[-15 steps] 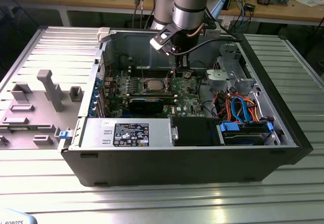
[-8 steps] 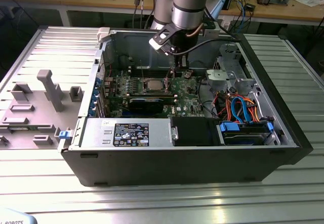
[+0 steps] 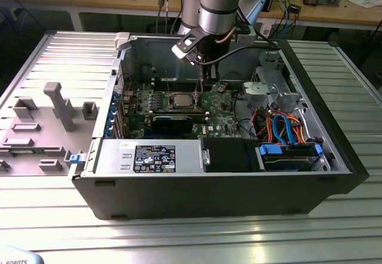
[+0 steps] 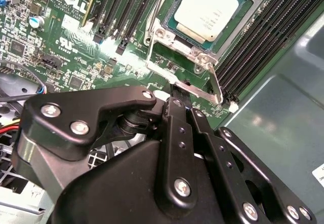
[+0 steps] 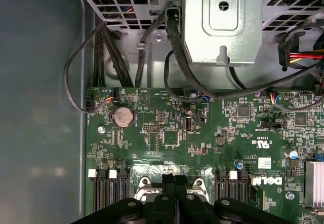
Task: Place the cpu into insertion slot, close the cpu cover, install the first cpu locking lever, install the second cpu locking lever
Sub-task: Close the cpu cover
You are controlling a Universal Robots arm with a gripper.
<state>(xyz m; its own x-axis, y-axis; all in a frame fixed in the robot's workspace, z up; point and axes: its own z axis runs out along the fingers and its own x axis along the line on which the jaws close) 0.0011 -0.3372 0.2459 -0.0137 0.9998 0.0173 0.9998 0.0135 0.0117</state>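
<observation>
Black gripper [image 4: 177, 89] arms sit closest to us in the second wrist view. We see its two fingers [image 4: 172, 117] pressed tight together with no gap. Their tips sit at the edge of the cpu cover [image 4: 195, 57], just beside a thin metal lever [image 4: 216, 84]. We cannot tell if they pinch anything. Just past the tips, the cpu [image 4: 205, 8] lies flat in the insertion slot [image 5: 144, 183], with the cover standing open beside it.

cpu [image 4: 208, 8] in insertion slot [image 4: 176, 44] (silver top up) — gripper [image 4: 179, 100] near
</observation>
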